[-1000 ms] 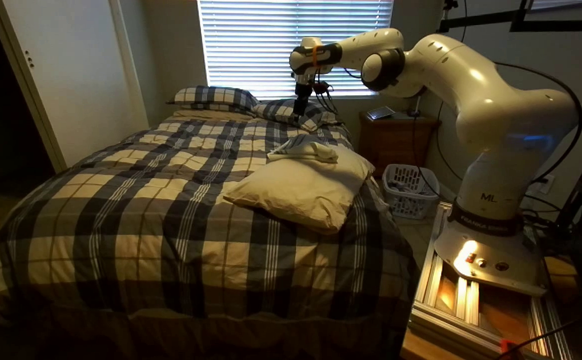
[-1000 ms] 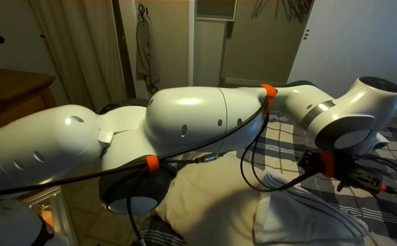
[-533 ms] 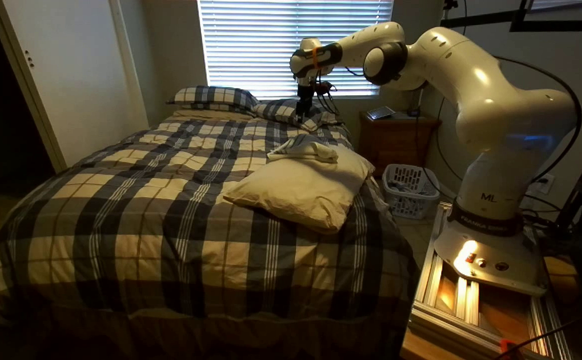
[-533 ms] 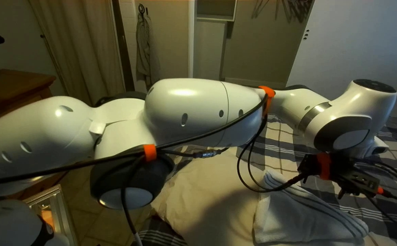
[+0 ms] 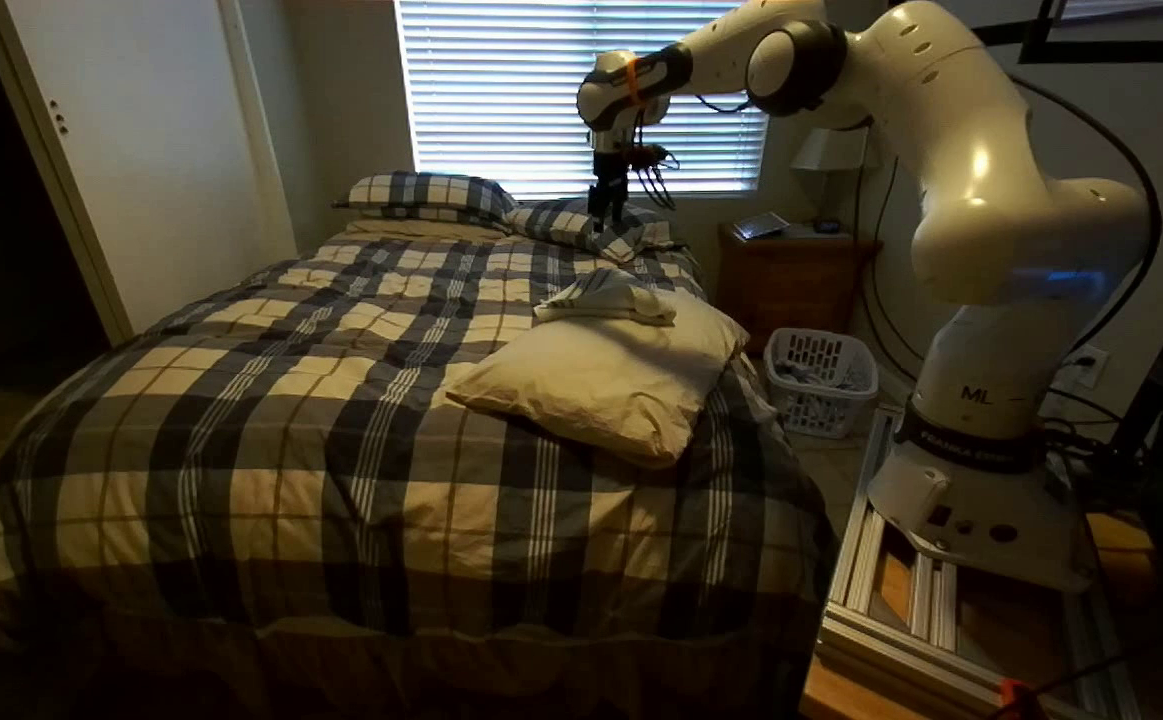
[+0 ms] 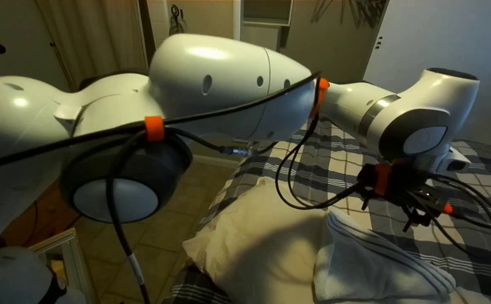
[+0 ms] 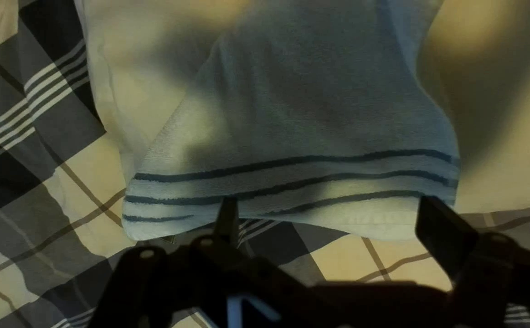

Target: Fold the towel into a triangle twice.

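Observation:
The towel (image 7: 319,114) is a pale whitish cloth with dark stripes along one edge. Folded into a roughly triangular shape, it lies on the plain cream pillow (image 5: 601,390), and both exterior views show it there. In an exterior view the towel (image 6: 367,266) has a pointed far corner and layered edges. My gripper (image 5: 609,222) hangs above the bed, pointing down, apart from the cloth. Seen from the wrist, the gripper (image 7: 328,202) has its fingers wide apart with nothing held; the striped edge shows beyond and between them.
A plaid bedcover (image 5: 341,400) spreads under the pillow. Plaid pillows (image 5: 431,195) lie at the head of the bed by the window. A wooden nightstand (image 5: 791,280) with a lamp and a white laundry basket (image 5: 821,385) stand beside the bed. Loose cables (image 6: 296,202) hang from the arm.
The arm has lifted, its elbow clearly higher, and the gripper has risen slightly and drawn back toward the base. The lamp has come into sight behind it. Towel and pillow have not moved.

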`<action>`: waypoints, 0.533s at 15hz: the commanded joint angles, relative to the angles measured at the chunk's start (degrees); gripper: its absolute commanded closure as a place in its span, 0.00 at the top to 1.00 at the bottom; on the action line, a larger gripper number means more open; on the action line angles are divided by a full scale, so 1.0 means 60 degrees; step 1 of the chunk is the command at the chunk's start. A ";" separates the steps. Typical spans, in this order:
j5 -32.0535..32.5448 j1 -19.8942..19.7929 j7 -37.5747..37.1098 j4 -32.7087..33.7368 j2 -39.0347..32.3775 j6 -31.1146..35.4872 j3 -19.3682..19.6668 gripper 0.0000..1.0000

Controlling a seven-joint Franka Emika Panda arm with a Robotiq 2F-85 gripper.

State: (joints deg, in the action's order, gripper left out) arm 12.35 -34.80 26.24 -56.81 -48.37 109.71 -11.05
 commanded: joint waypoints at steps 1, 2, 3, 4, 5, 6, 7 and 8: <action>-0.0020 -0.0105 -0.0716 -0.2266 0.1601 0.0571 -0.0024 1.00; -0.0034 -0.0134 -0.0828 -0.2650 0.1879 0.0725 -0.0036 1.00; -0.0034 -0.0146 -0.0927 -0.3049 0.2150 0.0879 -0.0041 1.00; -0.0048 -0.0175 -0.1002 -0.3452 0.2413 0.1098 -0.0048 1.00; -0.0050 -0.0193 -0.1075 -0.3861 0.2672 0.1305 -0.0048 1.00; -0.0050 -0.0217 -0.1123 -0.4275 0.2920 0.1556 -0.0046 1.00; -0.0049 -0.0240 -0.1163 -0.4696 0.3176 0.1747 -0.0036 1.00; -0.0077 -0.0277 -0.1167 -0.5110 0.3422 0.1959 -0.0047 1.00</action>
State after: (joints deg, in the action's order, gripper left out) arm 12.35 -35.26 20.63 -76.25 -34.93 116.68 -11.11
